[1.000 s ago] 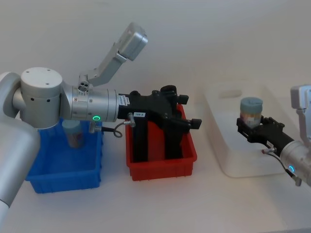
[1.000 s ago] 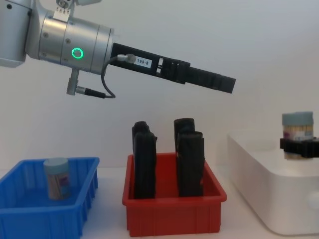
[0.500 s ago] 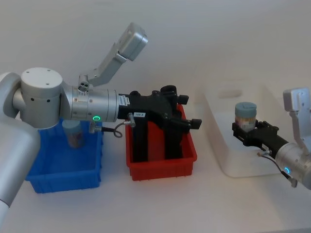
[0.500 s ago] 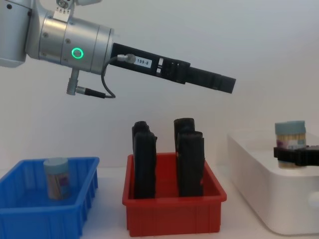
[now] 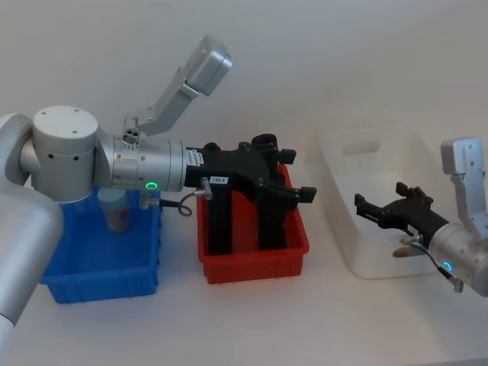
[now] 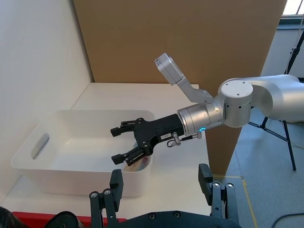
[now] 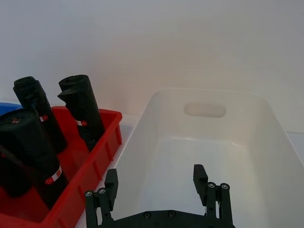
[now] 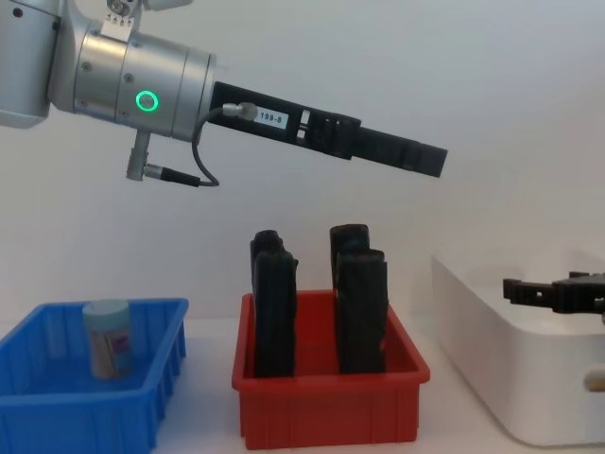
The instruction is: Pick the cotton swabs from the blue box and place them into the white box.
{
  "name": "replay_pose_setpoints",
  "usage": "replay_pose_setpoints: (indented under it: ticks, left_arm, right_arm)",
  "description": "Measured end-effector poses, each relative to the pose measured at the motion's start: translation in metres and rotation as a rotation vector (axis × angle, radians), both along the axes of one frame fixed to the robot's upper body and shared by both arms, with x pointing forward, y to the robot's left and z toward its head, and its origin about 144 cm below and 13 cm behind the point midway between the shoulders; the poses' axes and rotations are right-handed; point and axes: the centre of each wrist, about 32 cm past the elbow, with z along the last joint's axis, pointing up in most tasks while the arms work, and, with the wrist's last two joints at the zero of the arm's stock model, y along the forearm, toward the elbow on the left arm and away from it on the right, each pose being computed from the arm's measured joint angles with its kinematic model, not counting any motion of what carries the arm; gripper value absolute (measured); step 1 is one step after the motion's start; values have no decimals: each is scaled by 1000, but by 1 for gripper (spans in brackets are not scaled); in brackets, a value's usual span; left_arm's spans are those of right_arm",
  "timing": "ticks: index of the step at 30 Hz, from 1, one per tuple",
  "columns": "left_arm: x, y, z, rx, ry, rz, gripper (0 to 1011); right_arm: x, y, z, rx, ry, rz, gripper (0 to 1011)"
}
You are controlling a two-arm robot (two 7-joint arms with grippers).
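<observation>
Right gripper (image 6: 115, 144), jaws apart and empty, is held over the white box (image 5: 343, 152) at 3 o'clock; a cotton swab jar (image 6: 135, 161) apparently lies beneath. Placing judged done. Left gripper (image 5: 299, 174), spread, hangs above the red bin (image 5: 252, 263). Next: the swab jar (image 5: 114, 210) in the blue box (image 5: 99, 286), 9 o'clock, is to be grasped.

Red bin (image 5: 255, 267) sits mid-table (image 5: 252, 328), on the white top. Four black rolls (image 8: 274, 312) stand upright inside it, two by two, with red-white labels. Brown board panel (image 6: 175, 42) stands beyond the table edge.
</observation>
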Motion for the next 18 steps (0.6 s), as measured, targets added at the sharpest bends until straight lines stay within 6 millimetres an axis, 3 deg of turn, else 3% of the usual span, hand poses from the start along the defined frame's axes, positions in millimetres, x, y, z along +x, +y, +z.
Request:
replay_pose_setpoints:
  ticks: [2,18]
  left_arm:
    - [0,0,0,0,0,0,1004]
    - [0,0,0,0,0,0,1004]
  right_arm:
    - [0,0,0,0,-4,3,1001]
    - [1,0,1,3,-37,16,1002]
